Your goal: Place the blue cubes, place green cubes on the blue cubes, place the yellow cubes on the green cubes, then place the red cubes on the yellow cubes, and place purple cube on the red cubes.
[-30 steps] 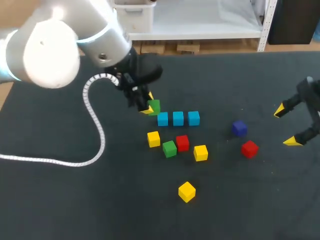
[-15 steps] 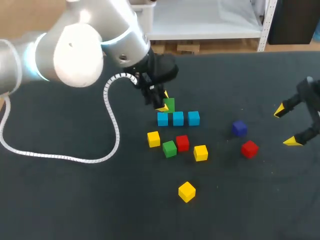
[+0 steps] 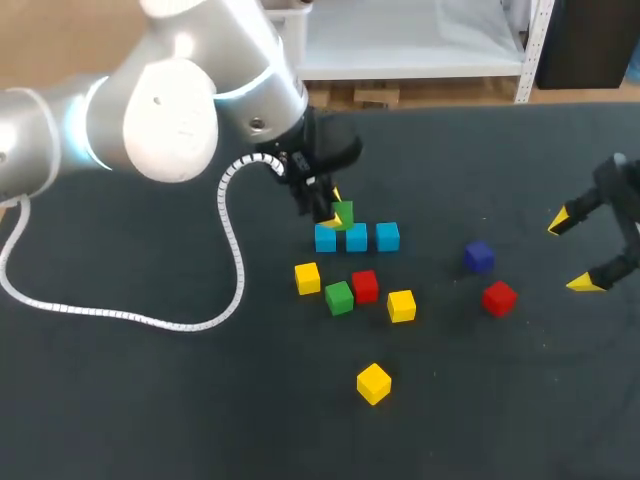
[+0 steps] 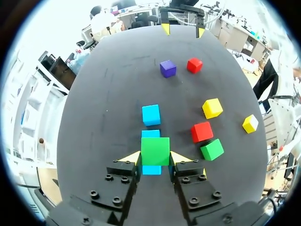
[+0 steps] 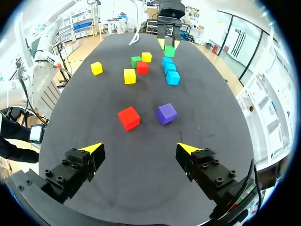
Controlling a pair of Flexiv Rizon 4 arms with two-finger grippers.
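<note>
The left gripper [image 4: 155, 157] is clamping a green cube [image 4: 155, 150] between its yellow tips, one finger pressing each opposite side. It is holding the cube over the left end of the row of three blue cubes [image 3: 357, 238], though whether it is touching them cannot be told. The right gripper [image 3: 570, 253] is hanging with its fingers spread wide, gripping nothing, with the purple cube [image 3: 478, 256] lying at its 9 o'clock and a red cube [image 3: 499, 297] at its 8 o'clock in the head view. At the blue row's 6 o'clock a second green cube [image 3: 339, 297], another red cube [image 3: 365, 285] and two yellow cubes [image 3: 307, 277] are sitting clustered.
</note>
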